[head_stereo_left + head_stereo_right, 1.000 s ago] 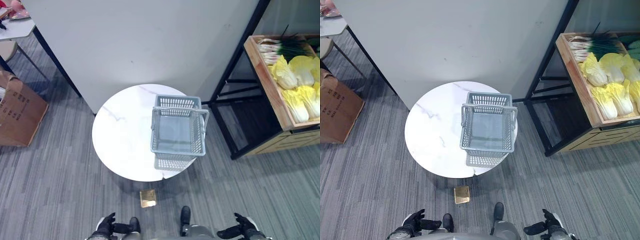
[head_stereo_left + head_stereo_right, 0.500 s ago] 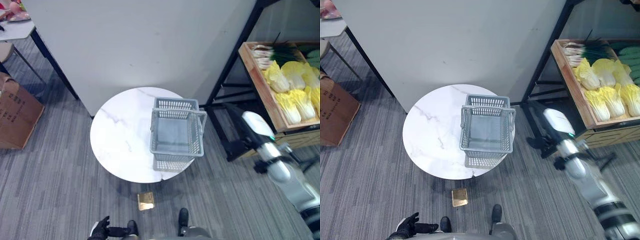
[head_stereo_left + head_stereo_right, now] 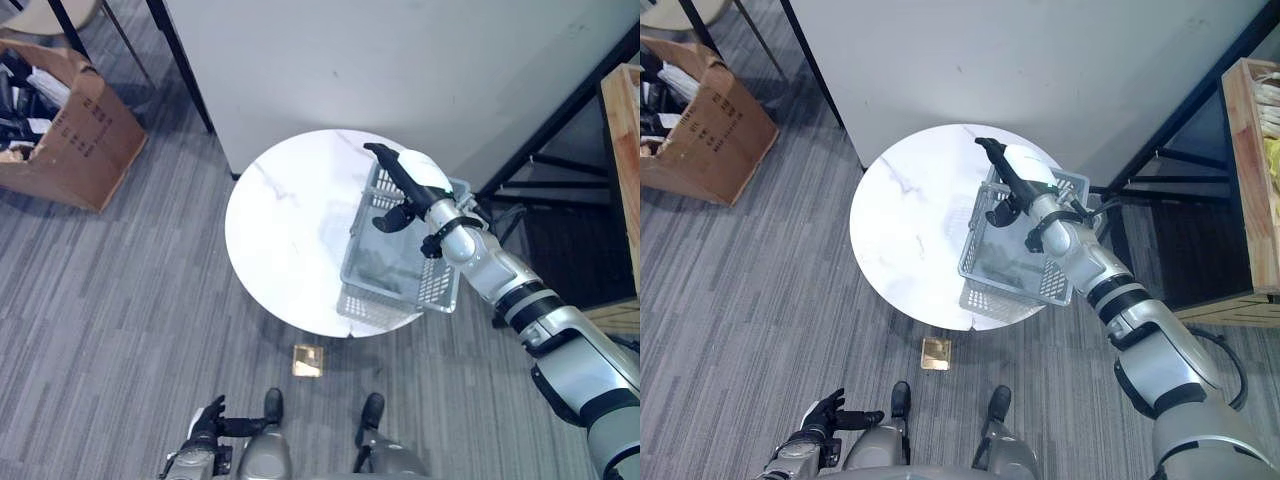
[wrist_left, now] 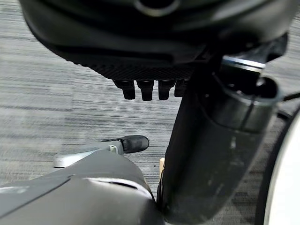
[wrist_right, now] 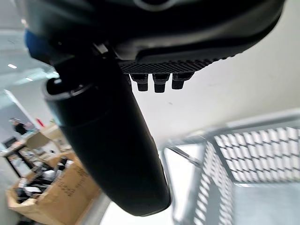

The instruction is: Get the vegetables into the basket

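Our right hand, low by our side a second ago, now reaches over the grey basket, fingers straight and released.

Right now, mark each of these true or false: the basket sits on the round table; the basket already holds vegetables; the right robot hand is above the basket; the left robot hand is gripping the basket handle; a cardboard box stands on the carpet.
1. The grey basket sits on the round white table. True.
2. The basket already holds vegetables. False: it looks empty.
3. The right robot hand is above the basket. True, fingers straight.
4. The left robot hand is gripping the basket handle. False: it hangs low beside the robot, away from the table.
5. A cardboard box stands on the carpet. True.
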Controlling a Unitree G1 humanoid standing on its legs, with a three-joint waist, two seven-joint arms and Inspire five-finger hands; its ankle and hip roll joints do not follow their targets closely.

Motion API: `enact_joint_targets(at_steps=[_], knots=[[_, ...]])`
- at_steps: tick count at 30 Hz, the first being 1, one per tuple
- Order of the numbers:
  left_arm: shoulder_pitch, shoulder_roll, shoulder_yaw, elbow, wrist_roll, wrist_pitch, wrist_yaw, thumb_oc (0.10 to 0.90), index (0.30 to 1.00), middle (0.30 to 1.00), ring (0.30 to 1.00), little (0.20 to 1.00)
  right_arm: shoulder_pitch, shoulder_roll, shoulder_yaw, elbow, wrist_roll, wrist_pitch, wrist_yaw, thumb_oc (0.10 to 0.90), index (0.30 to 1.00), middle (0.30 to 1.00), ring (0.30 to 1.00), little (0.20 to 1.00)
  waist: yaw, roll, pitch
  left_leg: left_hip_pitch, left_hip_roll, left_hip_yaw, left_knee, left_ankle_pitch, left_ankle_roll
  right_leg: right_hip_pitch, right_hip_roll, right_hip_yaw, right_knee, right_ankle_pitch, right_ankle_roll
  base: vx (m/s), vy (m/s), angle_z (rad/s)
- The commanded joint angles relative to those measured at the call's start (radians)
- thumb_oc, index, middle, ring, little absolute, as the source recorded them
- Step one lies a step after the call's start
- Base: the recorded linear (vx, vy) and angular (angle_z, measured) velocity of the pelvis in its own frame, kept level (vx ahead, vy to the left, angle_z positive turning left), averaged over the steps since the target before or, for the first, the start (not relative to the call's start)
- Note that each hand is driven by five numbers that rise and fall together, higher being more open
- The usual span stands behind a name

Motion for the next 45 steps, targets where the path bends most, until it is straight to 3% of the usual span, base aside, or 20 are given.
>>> enact_joint_targets(at_steps=[1, 9, 23, 24, 40, 45], knots=[[0.023, 0.064, -0.05, 0.062, -0.013, 0.005, 0.023, 0.9, 1.0, 1.0, 1.0, 1.0, -0.178, -0.016, 0.013, 0.027, 0.008, -0.02, -0.086, 0.9, 1.0, 1.0, 1.0, 1.0, -0.008, -0.037, -0.023, -0.034, 0.035, 0.014, 0.006, 0.021, -0.034, 0.016, -0.093, 0.065, 0.014, 0.004, 0.106, -0.03, 0.004, 0.01], [-0.001, 0.072, -0.077, 0.054, -0.041, -0.009, 0.029, 0.9, 1.0, 1.0, 1.0, 1.0, -0.272, -0.027, 0.077, 0.269, -0.013, -0.003, -0.089, 0.9, 1.0, 1.0, 1.0, 1.0, 0.001, -0.036, 0.0, -0.077, 0.03, 0.0, 0.035, 0.017, -0.035, -0.012, -0.095, 0.073, 0.014, 0.008, 0.103, 0.0, 0.0, 0.0], [-0.003, 0.062, -0.1, 0.05, -0.034, -0.01, 0.028, 0.9, 1.0, 1.0, 1.0, 1.0, -0.279, -0.08, 0.061, 0.38, -0.005, -0.001, -0.108, 0.9, 1.0, 1.0, 1.0, 1.0, -0.006, -0.022, 0.0, -0.077, 0.029, -0.001, 0.026, 0.019, -0.036, -0.028, -0.093, 0.084, 0.011, 0.008, 0.104, 0.0, -0.002, -0.02], [-0.006, 0.06, -0.107, 0.049, -0.032, -0.011, 0.029, 0.9, 1.0, 1.0, 1.0, 1.0, -0.273, -0.072, 0.055, 0.408, -0.001, 0.0, -0.111, 0.4, 0.3, 0.3, 0.3, 0.3, -0.003, -0.016, 0.002, -0.081, 0.028, -0.003, 0.025, 0.02, -0.035, -0.03, -0.095, 0.084, 0.011, 0.008, 0.104, 0.0, 0.0, 0.0], [-0.009, 0.045, -0.127, 0.042, -0.013, -0.012, 0.029, 0.9, 1.0, 1.0, 1.0, 1.0, -0.166, -0.004, 0.031, 0.506, -0.009, -0.002, -0.087, 0.4, 0.3, 0.3, 0.3, 0.3, 0.011, -0.003, 0.004, -0.091, 0.013, -0.013, 0.033, 0.01, -0.028, -0.03, -0.104, 0.079, 0.005, 0.011, 0.109, 0.0, 0.0, 0.01], [-0.006, 0.048, -0.11, 0.044, -0.006, -0.009, 0.03, 0.9, 1.0, 1.0, 1.0, 1.0, -0.141, -0.045, 0.019, 0.375, 0.007, -0.009, -0.081, 0.4, 0.3, 0.3, 0.3, 0.3, -0.002, -0.012, 0.001, -0.082, 0.013, -0.007, 0.038, 0.004, -0.028, -0.024, -0.104, 0.085, 0.007, 0.011, 0.109, 0.0, 0.0, 0.0]])
